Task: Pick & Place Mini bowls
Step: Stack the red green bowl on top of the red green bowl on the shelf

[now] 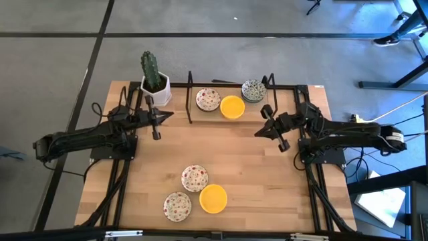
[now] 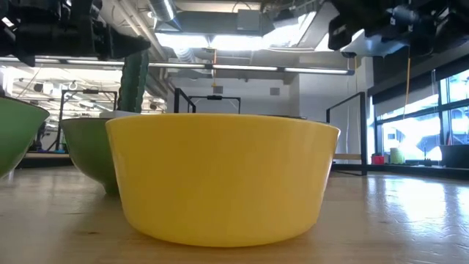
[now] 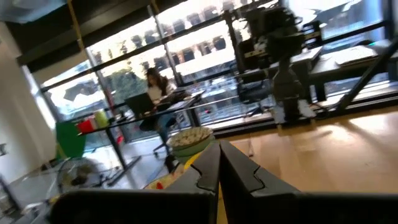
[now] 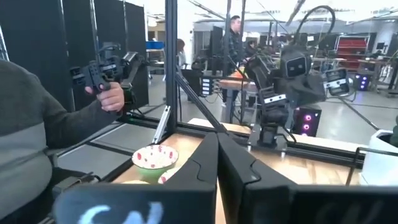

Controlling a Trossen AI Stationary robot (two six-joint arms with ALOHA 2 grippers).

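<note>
Three mini bowls rest on their bases at the table's far edge: a red-speckled one [image 1: 208, 100], a yellow one [image 1: 232, 106] and a green-blue patterned one [image 1: 253, 90]. Near the front edge stand two more red-speckled bowls [image 1: 194, 178] [image 1: 177, 206] and a yellow bowl [image 1: 213, 199], which fills the low view [image 2: 220, 176]. My left gripper [image 1: 167, 115] [image 3: 219, 146] is shut and empty, raised over the table's left side. My right gripper [image 1: 258, 132] [image 4: 217, 135] is also shut and empty, raised over the right side. A speckled bowl [image 4: 155, 157] shows past the right fingers.
A cactus in a white pot [image 1: 155, 84] stands at the far left corner. Thin black uprights [image 1: 190, 97] [image 1: 273, 87] flank the far bowls. Bare wood [image 1: 221, 147] lies between the two groups of bowls. A person holding a controller [image 4: 99, 78] shows beyond the table.
</note>
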